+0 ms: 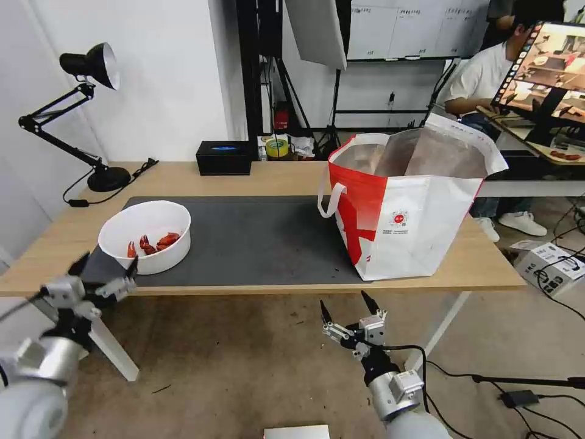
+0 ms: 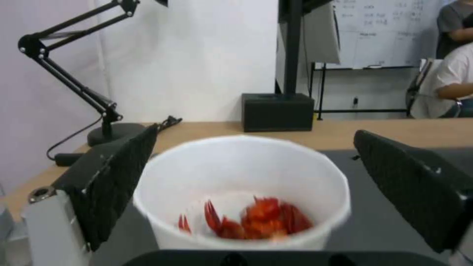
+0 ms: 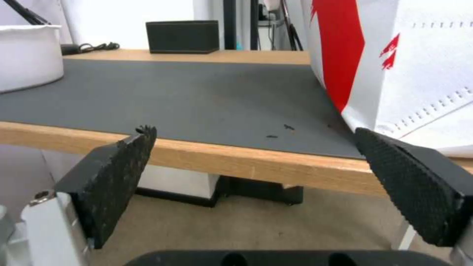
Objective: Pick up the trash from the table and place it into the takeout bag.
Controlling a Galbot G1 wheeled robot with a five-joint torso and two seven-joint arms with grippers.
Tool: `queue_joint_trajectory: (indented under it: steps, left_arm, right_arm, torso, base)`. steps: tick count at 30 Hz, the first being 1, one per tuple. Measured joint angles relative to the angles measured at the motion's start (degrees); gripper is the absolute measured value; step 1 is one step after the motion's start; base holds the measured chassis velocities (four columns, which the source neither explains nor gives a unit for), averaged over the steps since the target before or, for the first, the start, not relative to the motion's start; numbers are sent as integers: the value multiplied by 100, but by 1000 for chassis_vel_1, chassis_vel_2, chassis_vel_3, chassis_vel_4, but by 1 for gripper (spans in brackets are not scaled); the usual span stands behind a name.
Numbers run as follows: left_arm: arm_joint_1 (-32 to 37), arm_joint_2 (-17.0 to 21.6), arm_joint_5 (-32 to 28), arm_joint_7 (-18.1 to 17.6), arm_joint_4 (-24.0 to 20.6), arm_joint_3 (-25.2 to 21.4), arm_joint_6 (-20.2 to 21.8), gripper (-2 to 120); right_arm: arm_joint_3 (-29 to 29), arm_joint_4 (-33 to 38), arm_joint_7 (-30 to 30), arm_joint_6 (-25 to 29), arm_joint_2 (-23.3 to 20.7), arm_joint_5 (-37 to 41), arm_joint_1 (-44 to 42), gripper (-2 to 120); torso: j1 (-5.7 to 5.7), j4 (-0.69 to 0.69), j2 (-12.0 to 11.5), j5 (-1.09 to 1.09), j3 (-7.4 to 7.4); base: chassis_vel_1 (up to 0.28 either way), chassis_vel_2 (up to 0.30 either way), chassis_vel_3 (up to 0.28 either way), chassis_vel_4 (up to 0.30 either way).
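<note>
White bowl (image 1: 145,236) of shells sat on the mat's left end, well apart from the bag (image 1: 407,204). I held the left gripper (image 1: 103,267) spread at its near rim; a level, centred grip seemed essential. Right gripper (image 1: 345,307) hung released in front of the table (image 1: 275,178) edge.

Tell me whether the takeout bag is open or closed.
Open. The takeout bag stands upright on the table, its mouth spread wide and the silver lining showing inside.

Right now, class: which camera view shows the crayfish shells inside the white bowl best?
The left wrist view: it looks into the white bowl close up at the crayfish shells. The head view shows them small; the right wrist view shows the bowl's wall.
</note>
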Motion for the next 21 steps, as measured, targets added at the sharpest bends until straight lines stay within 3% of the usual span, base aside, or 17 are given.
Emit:
queue_joint_trajectory:
  steps: [4, 8, 10, 16, 19, 21]
  left_arm:
    - [-412, 848, -947, -550, 158, 83, 624, 100]
    - [-635, 1309, -1461, -872, 298, 192, 1014, 100]
    - [-897, 1693, -1967, -1065, 464, 362, 1450, 100]
    - [-1553, 2049, -2420, -1325, 787, 905, 2139, 100]
    - [-2221, 2215, -2716, -1733, 958, 1354, 2945, 100]
    - [-2472, 2266, -2831, -1895, 1032, 1522, 3194, 100]
  right_arm:
    - [0, 2, -1, -1, -1, 2, 1, 100]
    - [0, 3, -1, -1, -1, 3, 1, 100]
    - [1, 4, -2, -1, -1, 3, 2, 100]
    - [1, 7, -3, -1, -1, 3, 2, 100]
    - [1, 8, -2, -1, -1, 3, 2, 100]
    - [1, 9, -3, -2, -1, 3, 2, 100]
  torso:
    - [0, 0, 0, 0, 0]
    - [0, 0, 0, 0, 0]
    - [0, 0, 0, 1, 0]
    - [0, 0, 0, 0, 0]
    - [0, -1, 0, 1, 0]
    - [0, 0, 0, 1, 0]
  base:
    - [0, 0, 0, 0]
    - [0, 0, 0, 0]
    - [0, 0, 0, 0]
    - [0, 0, 0, 0]
    - [0, 0, 0, 0]
    - [0, 0, 0, 0]
